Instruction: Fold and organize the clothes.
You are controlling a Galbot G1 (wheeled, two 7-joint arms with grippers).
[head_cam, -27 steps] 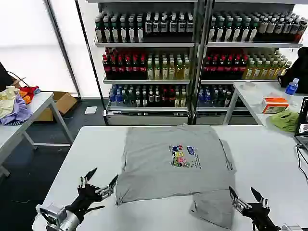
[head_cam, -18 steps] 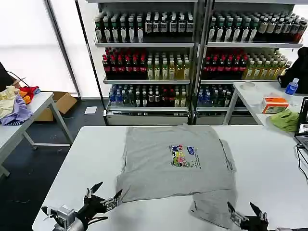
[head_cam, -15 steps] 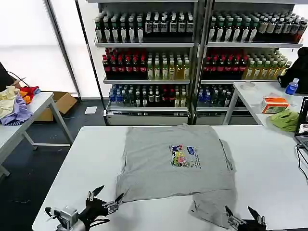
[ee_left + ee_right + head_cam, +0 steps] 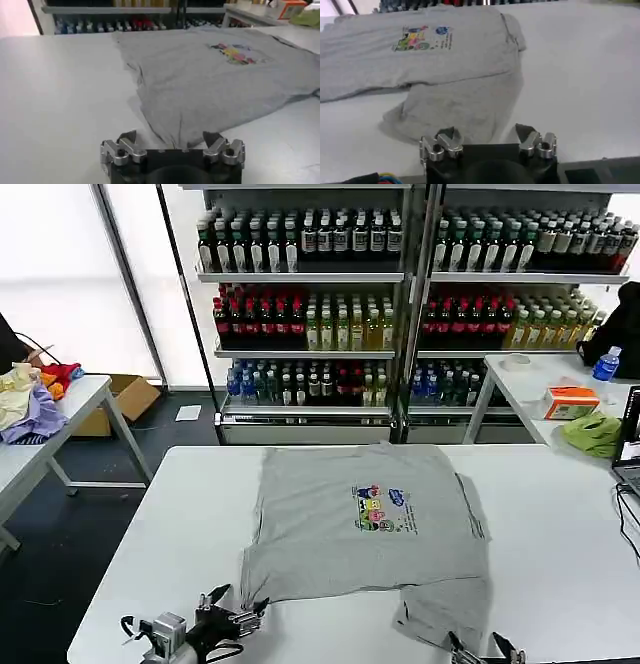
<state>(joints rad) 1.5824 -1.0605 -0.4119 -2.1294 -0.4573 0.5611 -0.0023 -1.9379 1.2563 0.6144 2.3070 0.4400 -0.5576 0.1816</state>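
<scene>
Shirt [image 4: 360,529] position: the light grey T-shirt lies flat, print side up, in the centre of the white worktop [image 4: 560,514], with its collar toward the top of the head view and its hem toward the bottom. The chest print [image 4: 380,509] sits right of the garment's centre. At lower right of the head view, a part of the fabric is doubled under and juts below the main hem line, forming a lumpy flap.

Left pincer [image 4: 232,614] position: low in the head view at lower left, astride the shirt's near left hem corner. Its fingers are spread. In the left wrist view the left pincer [image 4: 172,144] has that corner directly ahead, between its two fingertips [image 4: 129,137], with the fabric edge reaching in between them.

Right pincer [image 4: 478,648] position: at the bottom edge of the head view, lower right, fingers spread. In the right wrist view the right pincer [image 4: 487,137] faces the doubled-under flap, which lies immediately ahead of it.

Governing relation: the shirt's long axis runs away from both pincers, collar farthest. Each pincer is aligned with one end of the near hem, so a forward advance by either should meet fabric first. The left corner lies flat and single-layered; the right end is bunched and probably needs a deeper reach to gather both layers.
</scene>
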